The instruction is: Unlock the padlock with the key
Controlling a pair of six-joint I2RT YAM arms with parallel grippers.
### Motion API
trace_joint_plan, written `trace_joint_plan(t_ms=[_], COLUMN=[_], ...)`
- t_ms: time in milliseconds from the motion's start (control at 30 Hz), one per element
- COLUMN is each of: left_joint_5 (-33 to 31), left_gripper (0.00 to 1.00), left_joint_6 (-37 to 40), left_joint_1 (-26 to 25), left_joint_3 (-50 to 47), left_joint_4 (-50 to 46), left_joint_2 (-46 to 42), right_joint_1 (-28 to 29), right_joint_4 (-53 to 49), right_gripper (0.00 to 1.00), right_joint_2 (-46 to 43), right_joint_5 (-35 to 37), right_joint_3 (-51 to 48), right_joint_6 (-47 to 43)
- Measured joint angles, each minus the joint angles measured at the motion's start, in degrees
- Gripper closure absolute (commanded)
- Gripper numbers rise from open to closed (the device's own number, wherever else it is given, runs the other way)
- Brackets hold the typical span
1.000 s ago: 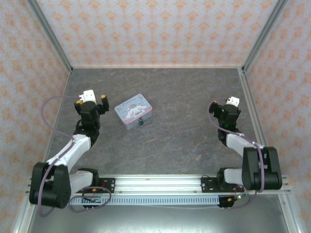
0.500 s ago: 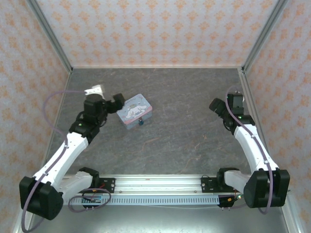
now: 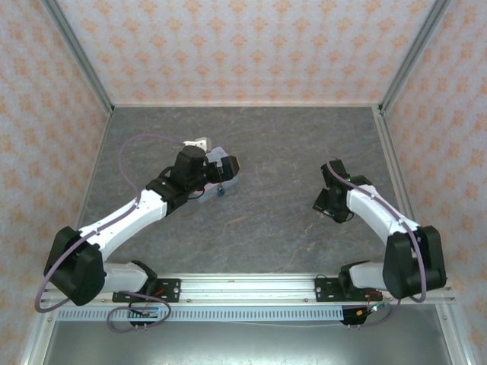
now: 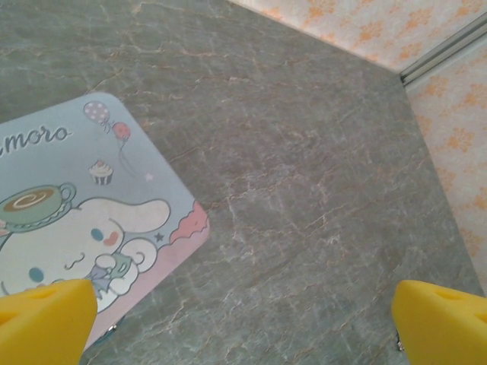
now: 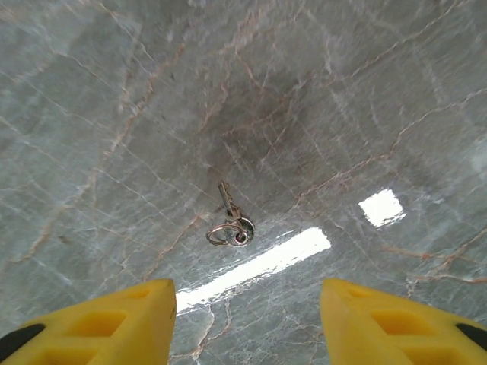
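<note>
The padlock [image 3: 221, 192] is a tiny teal speck on the table against the near edge of the pastel cartoon tin [image 4: 68, 220]. My left gripper [image 3: 226, 169] hovers over the tin's right end, open and empty; in the left wrist view its yellow fingertips [image 4: 46, 319] stand wide apart, one over the tin and one over bare table. The key [image 5: 232, 220], small and grey on a wire ring, lies flat on the table just ahead of my right gripper [image 5: 247, 319]. That gripper [image 3: 326, 205] points down, open, with nothing between its fingers [image 5: 99, 323].
The grey marbled table [image 3: 281, 152] is ringed by patterned walls with metal corner posts [image 3: 403, 68]. The left arm covers most of the tin in the top view. A bright light reflection [image 5: 259, 266] lies on the table just near the key.
The left arm has swung right, from beside the tin to over it. The right arm has come in from the right wall and dropped, pointing down at the key.
</note>
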Motion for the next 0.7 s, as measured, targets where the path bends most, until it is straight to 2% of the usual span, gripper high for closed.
trace_joint_plan(t_ms=[367,700], left_joint_5=[0.0,0.0], left_gripper=[0.00,0.00], left_joint_6=[-0.4,-0.4], left_joint_1=[-0.1,-0.1], left_joint_3=[0.2,0.6], left_joint_4=[0.4,0.0], left_joint_2=[0.3,0.3], right_joint_1=[0.5,1.3], right_joint_4=[4.2,4.6], right_gripper=[0.58,0.62], right_joint_2=[6.1,8.3], right_joint_5=[0.1,0.2], right_joint_3=[0.0,0.0], right_joint_6=[3.5,4.1])
